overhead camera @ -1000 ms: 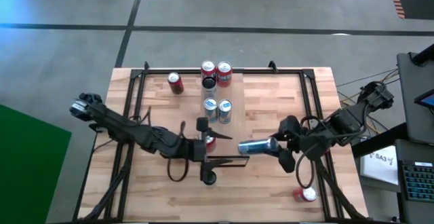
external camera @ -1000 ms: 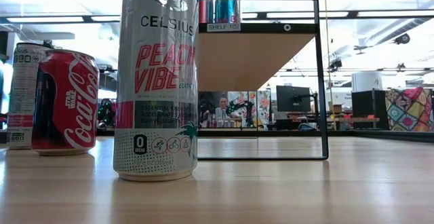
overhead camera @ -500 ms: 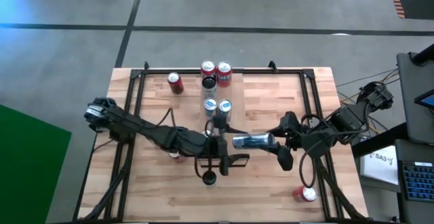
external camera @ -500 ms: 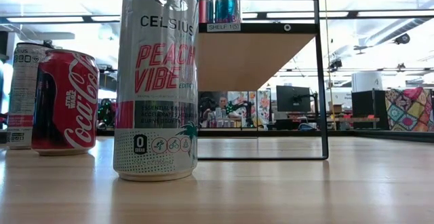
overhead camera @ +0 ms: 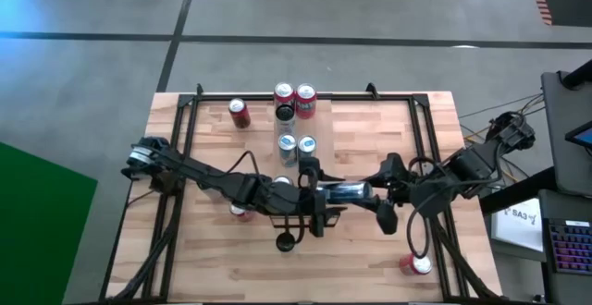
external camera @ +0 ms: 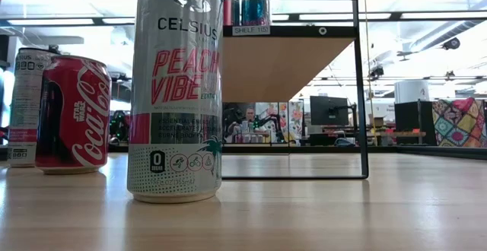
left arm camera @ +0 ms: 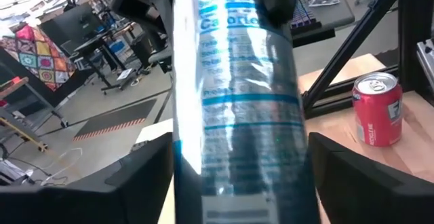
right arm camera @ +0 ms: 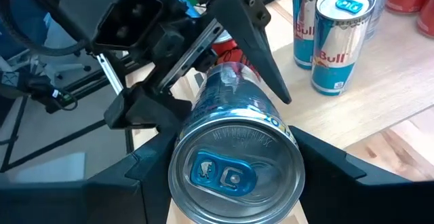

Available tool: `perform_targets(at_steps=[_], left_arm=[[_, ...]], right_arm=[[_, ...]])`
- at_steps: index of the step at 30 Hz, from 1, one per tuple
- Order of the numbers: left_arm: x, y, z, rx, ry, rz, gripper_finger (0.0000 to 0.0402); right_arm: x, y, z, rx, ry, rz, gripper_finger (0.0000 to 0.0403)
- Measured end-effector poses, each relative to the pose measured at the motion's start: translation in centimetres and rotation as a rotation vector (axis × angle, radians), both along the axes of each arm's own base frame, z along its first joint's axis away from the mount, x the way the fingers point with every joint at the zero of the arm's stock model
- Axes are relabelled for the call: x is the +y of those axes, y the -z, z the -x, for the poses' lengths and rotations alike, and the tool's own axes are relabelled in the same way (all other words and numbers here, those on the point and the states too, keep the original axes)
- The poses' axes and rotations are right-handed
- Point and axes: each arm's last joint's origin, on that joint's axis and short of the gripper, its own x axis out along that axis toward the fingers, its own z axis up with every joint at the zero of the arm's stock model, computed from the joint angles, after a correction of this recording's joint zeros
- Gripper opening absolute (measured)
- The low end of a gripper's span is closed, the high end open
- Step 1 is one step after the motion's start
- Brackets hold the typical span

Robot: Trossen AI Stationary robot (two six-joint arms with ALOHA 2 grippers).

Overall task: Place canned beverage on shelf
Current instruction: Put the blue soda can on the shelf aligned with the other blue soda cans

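Left gripper moved in, fingers spread round blue can; right gripper pinches its top. Slippery, stiff: grab mid-body.

The blue can is shiny metal, its brushed silver lid catching the light, and the printed wall looks glossy. The right pincer and left pincer fingers are matt black plastic. The tabletop is pale planked wood, smooth with a soft sheen. The shelf is smooth light wood in a thin black metal frame. The red cola can is glossy too.
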Motion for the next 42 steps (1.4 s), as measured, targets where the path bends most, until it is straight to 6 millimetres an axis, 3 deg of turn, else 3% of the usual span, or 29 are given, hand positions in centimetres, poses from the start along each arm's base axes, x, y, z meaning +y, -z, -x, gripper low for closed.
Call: perform_targets(at_steps=[7,16,20,23,31,36,42], left_arm=[[0.0,-0.1,0.0,-0.005,-0.005,0.006,0.0207],[-0.2,-0.4,0.0,-0.017,0.073,0.007,0.0204],[-0.3,-1.6,0.7,-0.052,0.172,0.045,0.0204],[-0.6,-2.6,1.7,-0.076,0.271,0.089,0.0204],[-0.5,-4.4,5.1,-0.217,0.523,0.149,0.0204],[0.0,-3.7,7.7,-0.388,0.706,0.203,0.0204],[0.7,-2.6,9.5,-0.493,0.713,0.222,0.0204]], right_arm=[[0.1,0.1,-0.1,0.002,-0.013,0.019,0.0247],[0.2,-0.5,-0.1,-0.038,-0.122,0.091,0.0307],[0.2,-1.8,0.5,-0.102,-0.267,0.064,0.0322],[0.2,-2.5,1.1,-0.152,-0.363,0.072,0.0325],[0.0,-3.2,2.0,-0.212,-0.508,0.302,0.0314],[1.1,-2.4,0.5,-0.248,-0.569,0.435,0.0311],[2.6,-1.8,-2.1,-0.396,-0.585,0.592,0.0309]])
